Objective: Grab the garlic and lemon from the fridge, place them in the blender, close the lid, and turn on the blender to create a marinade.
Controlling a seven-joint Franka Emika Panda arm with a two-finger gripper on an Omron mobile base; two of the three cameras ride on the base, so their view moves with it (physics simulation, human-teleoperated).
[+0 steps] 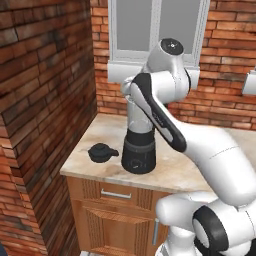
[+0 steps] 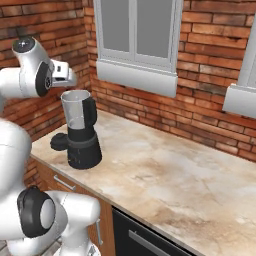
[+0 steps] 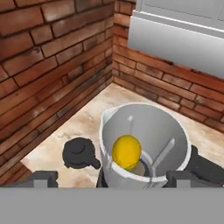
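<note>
We hover our gripper [image 3: 105, 178], jaws spread wide and empty, over the open blender [image 3: 144, 144] where the lemon [image 3: 126, 151] sits, while the lid [image 3: 80, 153] waits beside on the counter [image 3: 52, 148] for closing.

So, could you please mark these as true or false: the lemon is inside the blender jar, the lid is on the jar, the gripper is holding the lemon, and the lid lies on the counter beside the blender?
1. The lemon is inside the blender jar. True.
2. The lid is on the jar. False: the jar mouth is uncovered.
3. The gripper is holding the lemon. False: its fingers stand apart above the jar, empty.
4. The lid lies on the counter beside the blender. True.
</note>
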